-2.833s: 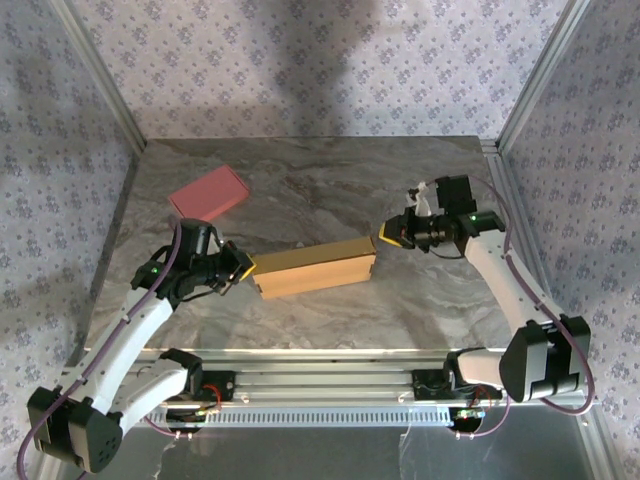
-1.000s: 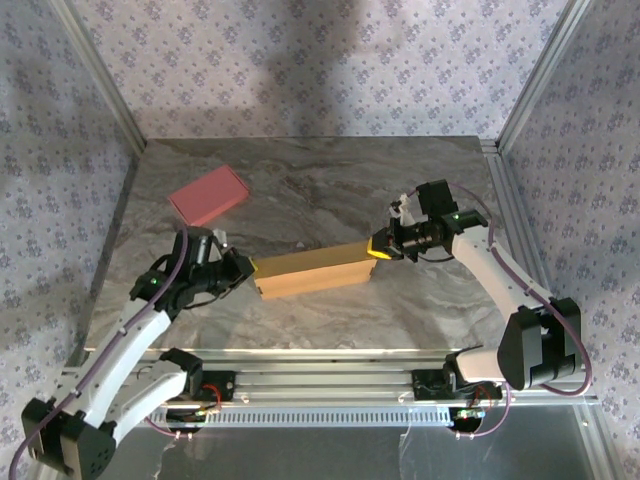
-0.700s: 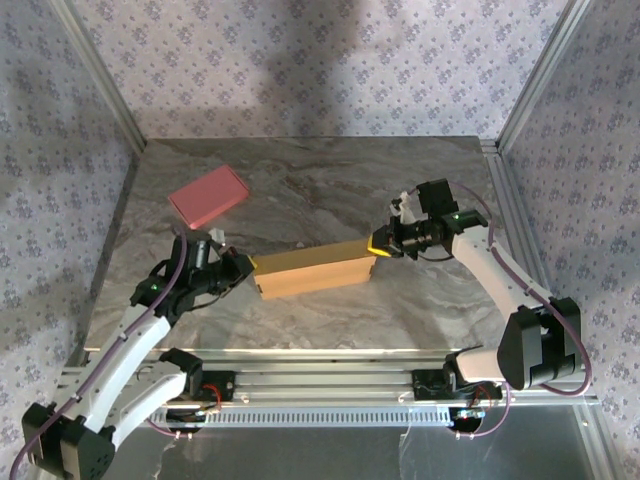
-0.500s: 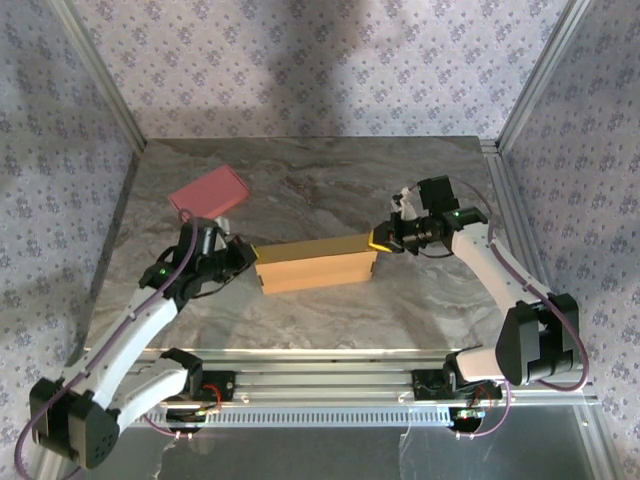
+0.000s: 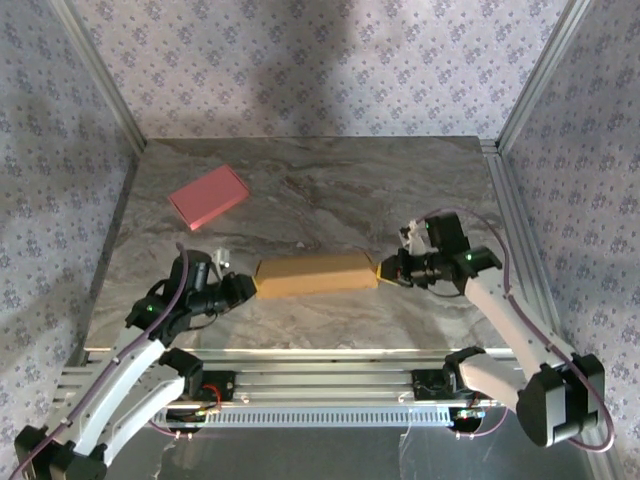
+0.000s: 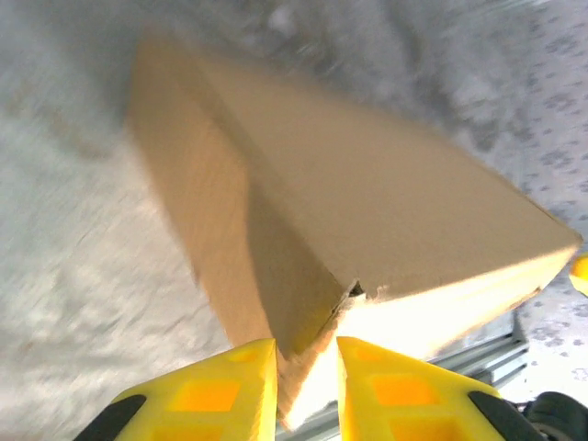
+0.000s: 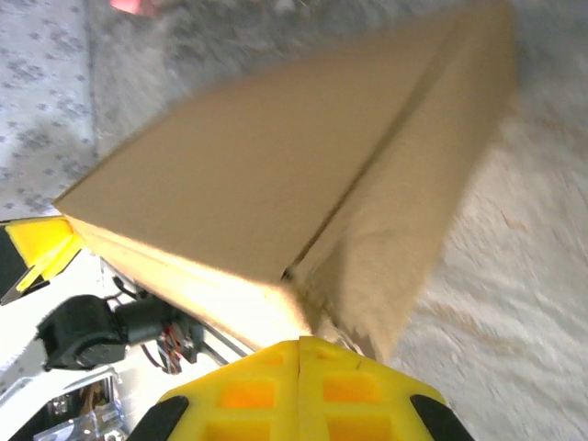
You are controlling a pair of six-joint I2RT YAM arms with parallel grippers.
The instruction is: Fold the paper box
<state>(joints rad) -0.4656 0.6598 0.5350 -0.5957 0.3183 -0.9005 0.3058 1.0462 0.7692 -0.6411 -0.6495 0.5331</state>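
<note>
Box: the box point(image 5: 315, 275) is closed, a long brown block tilted up off the bench between the grippers, close to the front edge and about midway along it. Its long side runs nearly parallel to that edge, the right end a touch farther back.

Left gripper: the left gripper point(image 5: 244, 287) sits at the box's left end. In the wrist view its yellow fingers point(image 6: 220, 390) stand a little apart. The box's near corner shows in the narrow gap between them. I cannot tell whether they pinch the cardboard.

Right gripper: the right gripper point(image 5: 384, 270) sits at the box's right end. In the wrist view its fingers point(image 7: 248, 393) are pressed together with no gap and nothing between them. Their tips are right at the box's end corner.

Box corner: a small split shows where the walls meet at the left end.

Pink slab: the pink slab point(image 5: 208, 195) lies flat toward the back-left corner, well apart from the box.
</note>
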